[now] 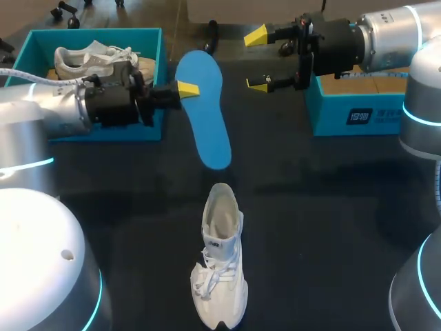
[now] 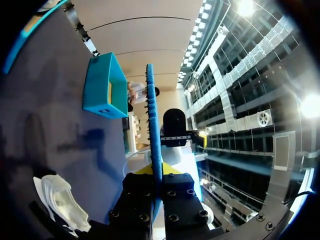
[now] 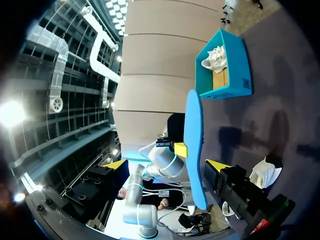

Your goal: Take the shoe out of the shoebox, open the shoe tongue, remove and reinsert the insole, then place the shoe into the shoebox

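Nearest, the white shoe (image 1: 222, 265) rests on the surface (image 1: 324, 207). Left jaws pinch the blue insole (image 1: 207, 117) aloft by one edge; right jaws hang spread beside it. Light and bendy, it likely wants a second hold at its free end.

Left pincer (image 1: 186, 88) clamps the blue insole (image 1: 207, 117) near the bench's (image 1: 317, 207) far edge; right pincer (image 1: 256, 61) gapes wide, facing it.
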Robot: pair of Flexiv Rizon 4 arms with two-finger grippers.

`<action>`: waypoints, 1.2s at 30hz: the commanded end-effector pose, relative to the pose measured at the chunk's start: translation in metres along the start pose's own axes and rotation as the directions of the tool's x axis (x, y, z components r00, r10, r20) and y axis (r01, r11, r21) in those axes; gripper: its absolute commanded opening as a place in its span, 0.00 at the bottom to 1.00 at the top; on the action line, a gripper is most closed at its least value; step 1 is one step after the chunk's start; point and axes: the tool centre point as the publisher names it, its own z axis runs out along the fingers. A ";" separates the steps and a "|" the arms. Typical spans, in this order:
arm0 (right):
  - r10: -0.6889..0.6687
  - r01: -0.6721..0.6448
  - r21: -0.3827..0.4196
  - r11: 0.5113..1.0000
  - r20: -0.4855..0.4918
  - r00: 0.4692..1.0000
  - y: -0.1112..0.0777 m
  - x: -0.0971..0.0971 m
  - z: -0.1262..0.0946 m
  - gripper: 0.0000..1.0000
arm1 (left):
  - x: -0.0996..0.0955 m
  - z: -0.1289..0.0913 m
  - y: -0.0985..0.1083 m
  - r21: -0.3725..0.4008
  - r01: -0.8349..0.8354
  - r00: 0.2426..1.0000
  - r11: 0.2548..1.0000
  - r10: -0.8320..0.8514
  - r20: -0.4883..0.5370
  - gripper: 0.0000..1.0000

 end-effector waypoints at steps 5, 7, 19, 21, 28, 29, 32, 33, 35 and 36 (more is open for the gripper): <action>0.000 0.000 0.000 1.000 0.002 1.000 0.000 0.000 0.001 1.00 | -0.007 -0.001 -0.004 0.003 0.002 1.000 1.000 -0.002 -0.009 0.00; 0.001 -0.001 0.003 1.000 0.034 0.999 0.001 0.001 -0.001 1.00 | -0.008 -0.002 -0.004 0.006 0.011 1.000 1.000 -0.011 -0.009 0.00; -0.042 0.035 0.026 0.999 0.343 0.939 0.000 0.020 -0.019 1.00 | -0.008 -0.002 -0.004 0.006 0.011 1.000 1.000 -0.011 -0.009 0.00; -0.042 0.038 0.018 0.999 0.408 0.912 -0.002 0.024 -0.021 1.00 | -0.008 -0.002 -0.004 0.006 0.011 1.000 1.000 -0.011 -0.009 0.00; -0.066 0.064 0.027 0.998 0.650 0.757 -0.012 0.046 -0.010 1.00 | -0.008 -0.002 -0.004 0.006 0.011 1.000 1.000 -0.011 -0.009 0.00; -0.076 0.069 0.037 0.997 0.675 0.734 -0.013 0.048 -0.008 1.00 | -0.008 -0.002 -0.004 0.006 0.011 1.000 1.000 -0.011 -0.009 0.00; -0.085 0.075 0.048 0.996 0.755 0.651 -0.018 0.055 -0.002 1.00 | -0.008 -0.002 -0.004 0.006 0.011 1.000 1.000 -0.011 -0.009 0.00; -0.077 0.070 0.043 0.997 0.784 0.617 -0.020 0.057 0.000 1.00 | -0.008 -0.002 -0.004 0.006 0.011 1.000 1.000 -0.011 -0.009 0.00; -0.091 0.073 0.060 0.996 0.822 0.562 -0.022 0.063 0.004 1.00 | -0.008 -0.002 -0.004 0.006 0.011 1.000 1.000 -0.011 -0.009 0.00; -0.085 0.065 0.060 0.996 0.850 0.520 -0.024 0.065 0.005 1.00 | -0.008 -0.002 -0.004 0.006 0.011 1.000 1.000 -0.011 -0.009 0.00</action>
